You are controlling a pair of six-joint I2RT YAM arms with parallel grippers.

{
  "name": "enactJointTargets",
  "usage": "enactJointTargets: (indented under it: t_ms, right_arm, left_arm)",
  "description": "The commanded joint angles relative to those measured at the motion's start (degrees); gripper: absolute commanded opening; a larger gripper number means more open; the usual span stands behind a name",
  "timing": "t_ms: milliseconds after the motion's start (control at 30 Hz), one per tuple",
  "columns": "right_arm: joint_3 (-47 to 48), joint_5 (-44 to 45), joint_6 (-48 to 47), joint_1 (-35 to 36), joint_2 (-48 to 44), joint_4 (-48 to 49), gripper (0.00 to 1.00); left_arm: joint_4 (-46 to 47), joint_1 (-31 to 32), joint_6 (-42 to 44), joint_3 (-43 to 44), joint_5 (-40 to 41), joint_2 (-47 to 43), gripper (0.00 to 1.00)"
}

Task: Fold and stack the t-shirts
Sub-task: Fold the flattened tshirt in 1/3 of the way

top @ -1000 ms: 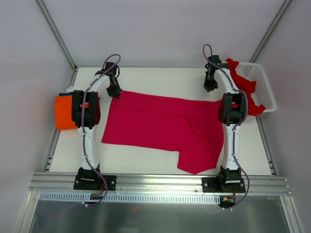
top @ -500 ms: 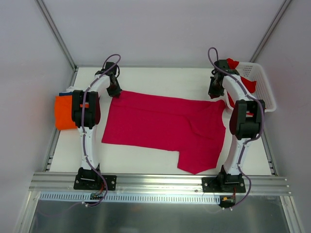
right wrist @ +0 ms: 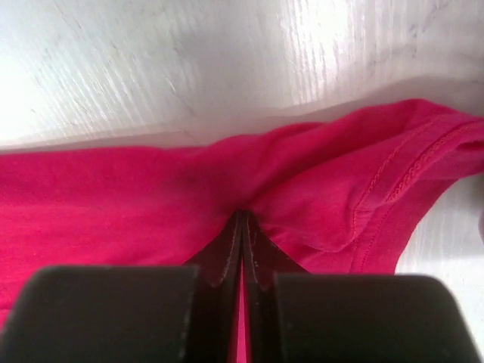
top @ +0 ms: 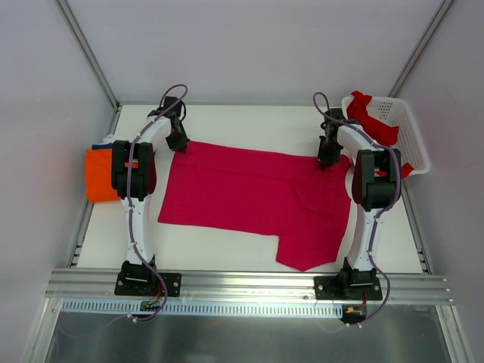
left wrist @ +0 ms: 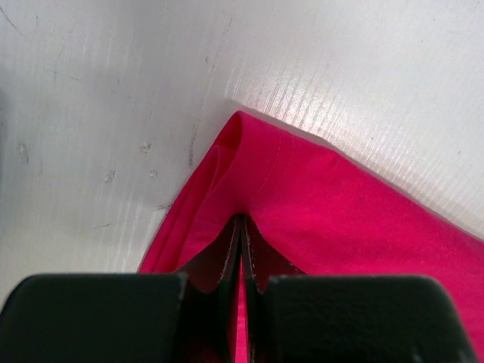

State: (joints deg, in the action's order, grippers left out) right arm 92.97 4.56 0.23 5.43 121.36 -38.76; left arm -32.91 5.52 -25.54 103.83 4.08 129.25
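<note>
The magenta t-shirt [top: 249,197] lies spread flat across the middle of the bench [top: 249,125], its long side running from left to right; one part of it – wider, pointed at the bottom – reaches down toward the near edge on the right side, just beside the right arm's base.

The left gripper [left wrist: 240,227] is pinched on the shirt's far left corner; the jaws are pressed together with only a thin fold of the pink cloth between them, and the cloth bunches up slightly where it enters the grip. The right gripper [right wrist: 242,223] is likewise closed tight on the shirt's far right edge; a stitched hem curves past just to the right of its fingertips, and the fabric wrinkles around the pinch.

The red t-shirt [top: 372,122] is crumpled in the white basket [top: 414,147] at the far right corner – part of it hangs over the basket's near rim, behind the right arm. At the left edge sits the orange t-shirt [top: 97,175], folded into a rectangle and partly hidden by the left arm; a sliver of the navy t-shirt [top: 100,144] shows on its far side.
</note>
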Motion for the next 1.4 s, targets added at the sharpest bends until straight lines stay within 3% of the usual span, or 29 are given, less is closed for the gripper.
enactJointTargets:
  t_ms: [0, 233, 467, 700, 1233, 1267, 1333, 1367]
  right_arm:
    - [2.56, -2.36, 1.97, 0.81, 3.18, -0.08, 0.01]
    - [9.76, -2.80, 2.50, 1.25, 8.01, -1.75, 0.01]
    - [23.55, -3.68, 3.11, 1.25, 14.51, -6.58, 0.00]
    - [37.88, -3.85, 2.32, 0.63, 21.63, -12.56, 0.00]
    - [33.42, -6.31, 1.36, -2.88, 18.74, -9.41, 0.01]
    - [31.85, -7.36, 1.09, -2.97, 17.95, -7.83, 0.01]
    - [27.73, -9.29, 0.30, -2.97, 13.41, 0.76, 0.19]
    - [25.53, -9.56, 0.21, -2.88, 11.46, 3.75, 0.29]
  left_arm:
    - [-1.81, -0.77, 0.32, -0.12, -0.91, 1.00, 0.00]
    - [-1.81, -0.77, 0.05, 0.14, -1.26, 1.44, 0.00]
    - [-1.90, -1.21, -1.88, 0.05, 1.02, 0.65, 0.00]
    - [-2.16, -3.58, -4.34, 1.55, -1.96, 2.85, 0.00]
    - [-2.08, -5.17, -4.87, 2.43, -1.53, 1.80, 0.00]
    - [-1.99, -5.17, -4.78, 2.69, -0.66, 1.36, 0.01]
    - [-0.68, -4.56, -3.56, 3.92, 1.88, -0.66, 0.14]
    - [-0.23, -4.03, -2.94, 4.62, 3.03, -1.45, 0.38]
